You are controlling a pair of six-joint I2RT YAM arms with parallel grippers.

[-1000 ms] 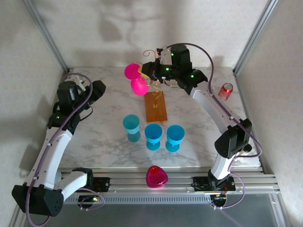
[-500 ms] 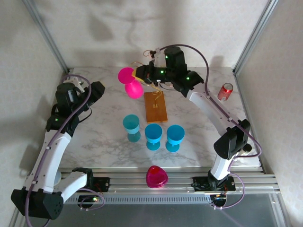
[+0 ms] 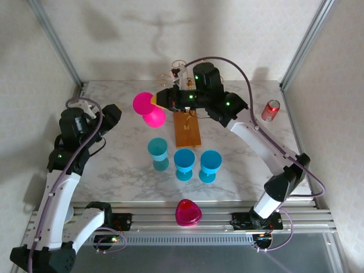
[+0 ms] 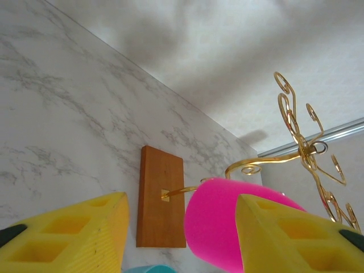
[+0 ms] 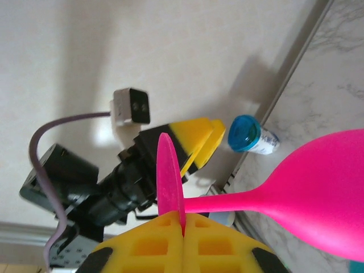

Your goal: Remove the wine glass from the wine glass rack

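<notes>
Right claw (image 5: pixel 185 224) pinching wine glass (image 3: pixel 149 111) by the foot, bowl sideways just past its fingertips. Looks clear of wine glass rack (image 3: pixel 187 129) behind claw. Left claw (image 4: pixel 181 233) spread. Remaining: set down.

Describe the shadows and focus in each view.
Top external: even light, faint arm shadows on the back wall. Left wrist: grey shadows behind the crisp wine glass rack. Right wrist: the wine glass sharp, a broad shadow across the side wall.

L arm (image 3: pixel 57 187), R arm (image 3: pixel 256 133): white link shells, black joint housings, green LEDs lit. Purple cable looped along each. L gripper (image 4: pixel 181 233) fingers (image 4: pixel 62 239) yellow w/ rectangular cut-outs. R gripper (image 5: pixel 183 220) same.
</notes>
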